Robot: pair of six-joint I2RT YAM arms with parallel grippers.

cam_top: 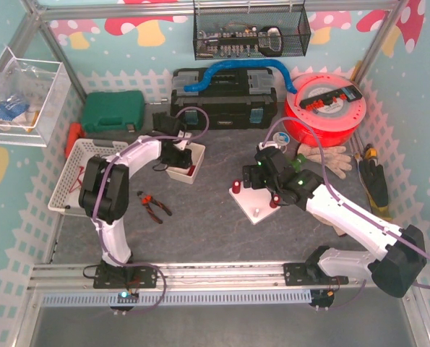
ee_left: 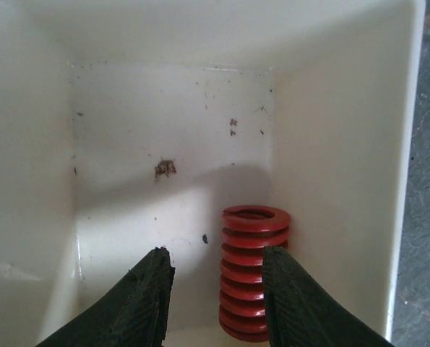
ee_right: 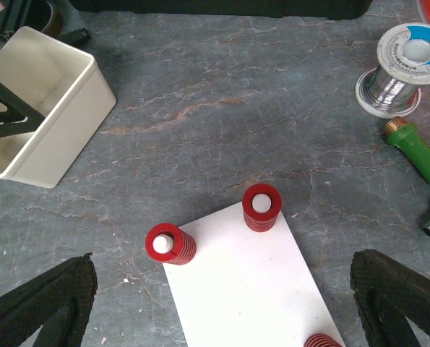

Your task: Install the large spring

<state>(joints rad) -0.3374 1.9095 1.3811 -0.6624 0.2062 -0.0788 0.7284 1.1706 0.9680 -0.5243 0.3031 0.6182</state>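
Note:
A large red spring [ee_left: 252,238] lies on its side along the right wall of the white bin [ee_left: 330,181]. My left gripper [ee_left: 216,264] reaches into the bin, open. Its right finger [ee_left: 294,303] overlaps the spring, and a gap shows between the spring and the left finger. From above, the left gripper [cam_top: 177,155] sits over the bin [cam_top: 194,160]. My right gripper [ee_right: 222,271] hangs wide open above the white plate [ee_right: 251,289]. Red springs sit on white pegs at two of the plate's corners [ee_right: 170,244] [ee_right: 261,207]. A third spring [ee_right: 323,340] shows at the frame's edge.
Pliers [cam_top: 155,206] lie left of the plate, beside a white basket [cam_top: 74,181]. At the back stand a green case [cam_top: 112,110], a black toolbox [cam_top: 225,97] and a red cable reel [cam_top: 323,108]. Gloves [cam_top: 327,155], a solder spool [ee_right: 406,69] and a green fitting [ee_right: 417,148] lie to the right.

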